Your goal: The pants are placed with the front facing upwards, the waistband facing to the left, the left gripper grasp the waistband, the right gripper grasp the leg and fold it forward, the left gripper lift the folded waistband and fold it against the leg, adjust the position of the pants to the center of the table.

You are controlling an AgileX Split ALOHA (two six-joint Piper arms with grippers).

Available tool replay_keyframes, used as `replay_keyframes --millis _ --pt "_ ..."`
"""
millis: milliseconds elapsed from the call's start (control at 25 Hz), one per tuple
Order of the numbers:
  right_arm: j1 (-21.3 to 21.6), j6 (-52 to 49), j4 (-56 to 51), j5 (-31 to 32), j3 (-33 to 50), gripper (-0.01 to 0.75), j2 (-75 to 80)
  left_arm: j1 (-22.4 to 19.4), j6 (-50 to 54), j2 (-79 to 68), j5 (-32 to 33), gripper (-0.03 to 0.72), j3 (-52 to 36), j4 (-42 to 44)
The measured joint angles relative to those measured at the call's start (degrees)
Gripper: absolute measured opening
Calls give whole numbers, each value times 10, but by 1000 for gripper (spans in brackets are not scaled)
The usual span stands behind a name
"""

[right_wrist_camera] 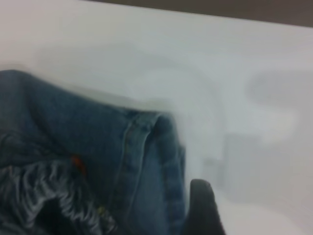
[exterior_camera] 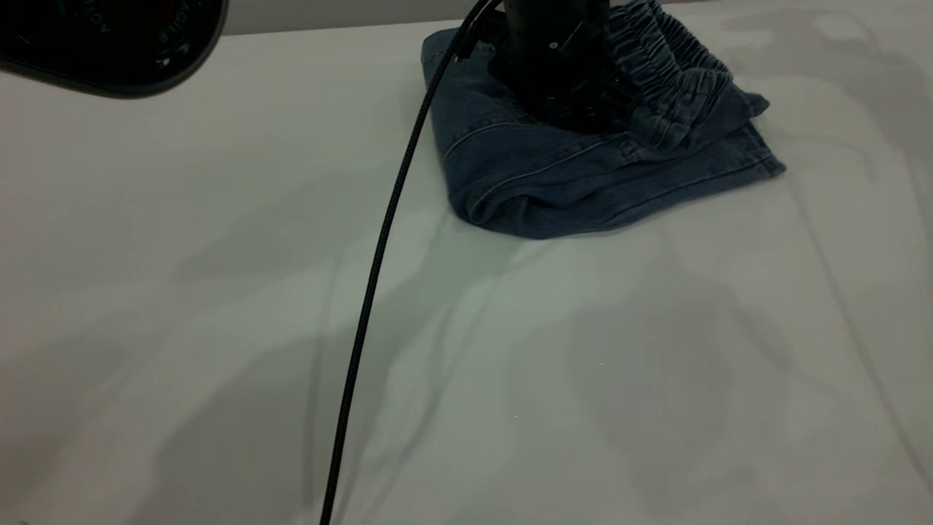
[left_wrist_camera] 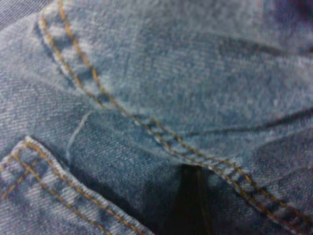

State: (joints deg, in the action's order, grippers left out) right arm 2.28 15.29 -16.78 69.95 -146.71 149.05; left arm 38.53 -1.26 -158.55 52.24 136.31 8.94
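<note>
The blue denim pants lie folded into a thick bundle at the far middle-right of the table. Their ruched waistband lies on top, toward the right. My left gripper comes down from above and pushes into the bundle with its fingers open. In the left wrist view, denim with tan stitching fills the picture and only a dark part of the left gripper shows against the cloth. In the right wrist view, a dark tip of my right gripper sits beside a folded edge of the pants, with the waistband close by.
A thin black cable runs from the left arm down across the table to the near edge. A rounded black part hangs in the top left corner. The table's far edge runs just behind the pants.
</note>
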Motion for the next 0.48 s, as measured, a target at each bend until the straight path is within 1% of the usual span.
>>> replay_keyframes --millis 80,160,280,480 --pt "0 0 0 0 0 431 0 3 -25 0 15 565 0 -3" --pt "0 0 0 0 0 431 0 8 -61 1 44 565 0 -7" --pt "0 0 2 0 0 431 0 19 -113 1 101 565 0 -9" --pt "0 0 2 0 0 431 0 39 -163 1 181 565 -1 -11"
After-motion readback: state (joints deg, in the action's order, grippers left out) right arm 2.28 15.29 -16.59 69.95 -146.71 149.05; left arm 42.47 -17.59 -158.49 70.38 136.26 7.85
